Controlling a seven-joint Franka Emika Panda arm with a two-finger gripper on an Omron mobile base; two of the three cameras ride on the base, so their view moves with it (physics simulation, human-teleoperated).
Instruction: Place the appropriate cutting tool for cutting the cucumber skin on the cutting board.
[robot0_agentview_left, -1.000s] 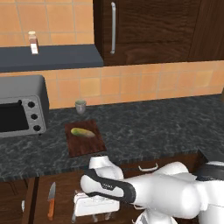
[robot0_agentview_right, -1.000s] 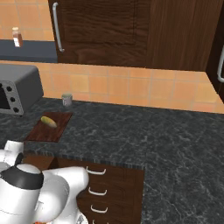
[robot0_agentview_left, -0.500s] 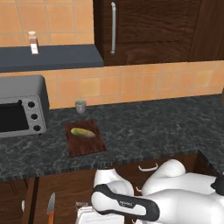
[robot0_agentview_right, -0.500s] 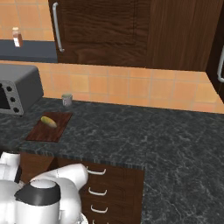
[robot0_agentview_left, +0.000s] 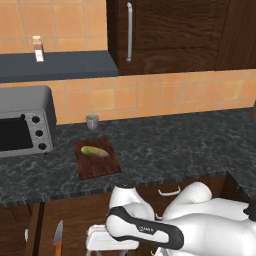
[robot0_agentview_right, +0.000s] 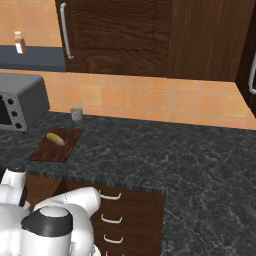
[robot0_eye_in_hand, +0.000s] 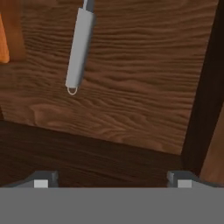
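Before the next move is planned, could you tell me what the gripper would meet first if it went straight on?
Probably the drawer's wooden floor. The gripper is open, and the peeler lies left of its line.

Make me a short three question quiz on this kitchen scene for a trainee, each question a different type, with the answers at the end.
1. True or false: the small yellow-green cucumber lies on the dark reddish-brown wooden cutting board.
2. In the hand view, the slim grey metal peeler lies on: A) black counter B) brown wooden drawer floor C) toaster oven.
3. Fill in: the gripper is ____, its fingertips wide apart, holding nothing.

Key: 1 true. 2 B. 3 open.
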